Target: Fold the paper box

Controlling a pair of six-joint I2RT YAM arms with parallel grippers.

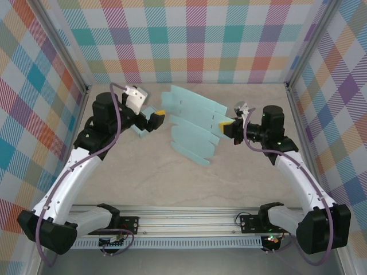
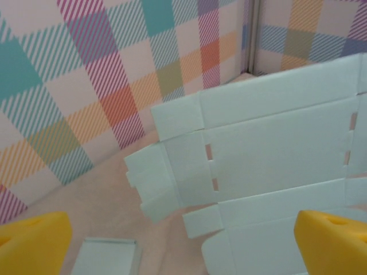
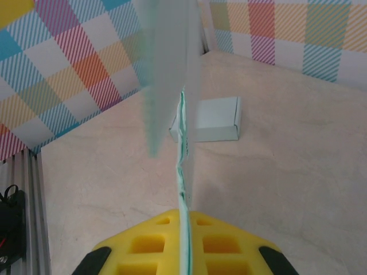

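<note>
A pale teal unfolded paper box sheet [image 1: 192,123] stands tilted on its edge in mid-table, lifted off the surface. My right gripper [image 1: 222,124] is shut on the sheet's right edge; the right wrist view shows the paper box sheet [image 3: 182,172] edge-on, pinched between the yellow pads [image 3: 143,246]. My left gripper [image 1: 159,118] is open, just left of the sheet and apart from it. In the left wrist view the paper box sheet [image 2: 275,149] faces the camera with its flaps and slots, between the spread yellow fingertips [image 2: 31,240].
A small folded teal box [image 1: 142,123] lies on the table under the left arm, seen as a small folded box [image 3: 215,119] in the right wrist view and the folded box [image 2: 106,258] low in the left wrist view. Checked walls enclose the table.
</note>
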